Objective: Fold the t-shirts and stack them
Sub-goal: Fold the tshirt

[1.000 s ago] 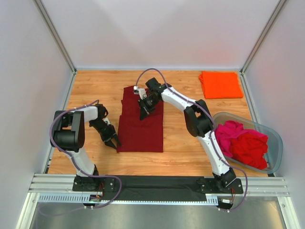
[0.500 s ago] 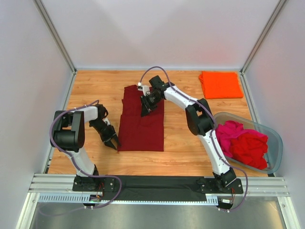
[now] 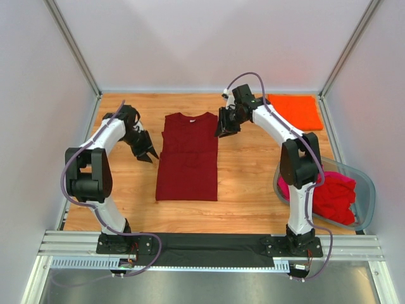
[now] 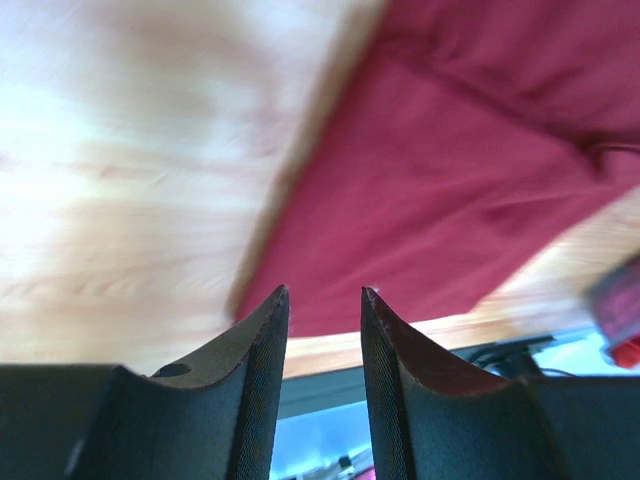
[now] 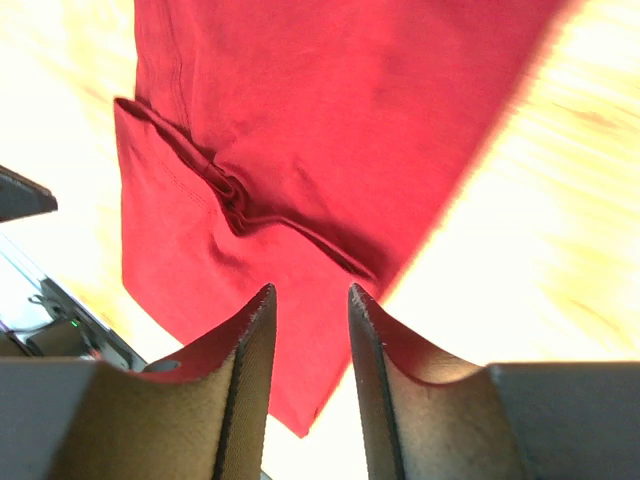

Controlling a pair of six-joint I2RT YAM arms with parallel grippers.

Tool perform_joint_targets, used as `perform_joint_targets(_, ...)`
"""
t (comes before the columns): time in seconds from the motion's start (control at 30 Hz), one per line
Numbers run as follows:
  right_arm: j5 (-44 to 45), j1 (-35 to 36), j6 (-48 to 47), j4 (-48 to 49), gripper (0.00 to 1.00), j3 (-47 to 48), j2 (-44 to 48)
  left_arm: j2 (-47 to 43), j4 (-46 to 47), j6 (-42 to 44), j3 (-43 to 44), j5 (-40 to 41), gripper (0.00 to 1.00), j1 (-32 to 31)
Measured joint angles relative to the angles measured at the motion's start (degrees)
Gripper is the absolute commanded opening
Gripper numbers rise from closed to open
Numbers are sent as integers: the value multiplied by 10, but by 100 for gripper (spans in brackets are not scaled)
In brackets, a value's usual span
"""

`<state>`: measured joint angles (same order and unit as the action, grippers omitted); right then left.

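Maroon t-shirt (image 3: 187, 164) flat at mid-table, a gripper on each side, neither holding it.

The shirt lies as a narrow strip on the wooden table (image 3: 247, 183), sleeves tucked in, collar toward 12 o'clock and hem folded up across the middle. The left gripper (image 3: 147, 156) hangs at the shirt's 9 o'clock, just off its edge, fingers a little parted with nothing between them. The right gripper (image 3: 221, 131) sits at about 2 o'clock by the far right shoulder, its fingers likewise narrowly apart and empty; whether they touch the cloth I cannot tell. A folded orange t-shirt (image 3: 294, 111) rests in the table's 1 o'clock corner. At 4 o'clock a grey plastic tub (image 3: 364, 190) holds a bundled red t-shirt (image 3: 332, 196).
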<state>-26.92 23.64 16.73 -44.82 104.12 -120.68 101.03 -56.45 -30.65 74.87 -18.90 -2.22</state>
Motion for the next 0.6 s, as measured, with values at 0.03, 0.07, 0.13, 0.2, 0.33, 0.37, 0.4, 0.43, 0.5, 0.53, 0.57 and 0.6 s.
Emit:
perform_joint_targets(0.03, 0, -11, 2, 1, 26, -9, 11, 1, 10, 0, 6, -11, 43, 0)
perform_joint_targets(0.07, -3, -14, 5, 2, 24, -14, 15, 4, 23, -1, 10, -29, 43, 0)
perform_joint_targets(0.13, -17, -16, 9, 5, 16, -24, 16, 17, 50, -4, 14, -65, 43, 0)
perform_joint_targets(0.2, -42, -12, 15, 10, 13, -38, 12, 39, 84, -11, 14, -99, 43, -1)
perform_joint_targets(0.33, -88, -3, 29, 28, 13, -64, -2, 82, 134, -21, 13, -140, 42, -7)
perform_joint_targets(0.37, -98, -1, 32, 34, 14, -68, -8, 93, 144, -23, 13, -146, 42, -8)
perform_joint_targets(0.4, -106, 0, 36, 42, 15, -74, -15, 102, 151, -24, 13, -150, 42, -9)
perform_joint_targets(0.43, -112, 1, 39, 50, 15, -80, -20, 112, 158, -25, 13, -153, 42, -10)
perform_joint_targets(0.5, -116, 0, 47, 66, 14, -97, -32, 130, 168, -25, 13, -156, 42, -11)
perform_joint_targets(0.53, -116, -2, 51, 73, 14, -104, -37, 138, 171, -24, 13, -156, 42, -11)
perform_joint_targets(0.57, -116, -4, 57, 83, 13, -114, -44, 146, 173, -24, 14, -155, 42, -11)
perform_joint_targets(0.6, -114, -8, 63, 94, 13, -124, -50, 152, 174, -24, 15, -154, 42, -11)
